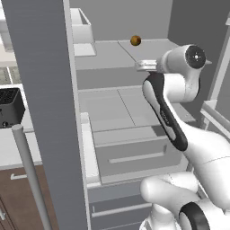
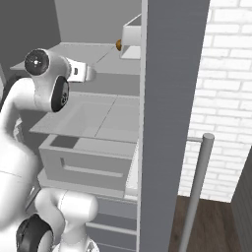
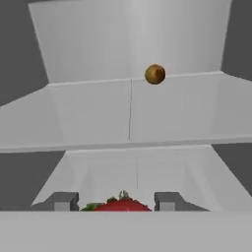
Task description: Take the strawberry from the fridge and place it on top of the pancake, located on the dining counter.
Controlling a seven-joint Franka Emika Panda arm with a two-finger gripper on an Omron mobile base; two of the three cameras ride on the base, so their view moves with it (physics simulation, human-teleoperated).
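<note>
The fridge (image 1: 112,108) stands open in front of me, its pale grey shelves (image 3: 98,113) bare apart from one fruit. In the hand view the strawberry (image 3: 122,205), bright red with green leaves, sits between my two dark fingertips (image 3: 65,201) at the bottom edge, above a shelf. My gripper (image 3: 117,202) is shut on it, reaching in at the level of the upper shelf. The hand (image 1: 146,65) points into the fridge; from the other side the wrist (image 2: 81,73) shows. The pancake and the dining counter are out of view.
A round orange-brown fruit (image 3: 155,74) (image 1: 135,41) lies at the back of the upper shelf. The open grey door (image 1: 45,112) with its silver handle (image 1: 29,175) stands left; the other door (image 2: 170,123) is right. A drawer (image 2: 83,165) sits below. A black toaster (image 1: 10,108) is on the left worktop.
</note>
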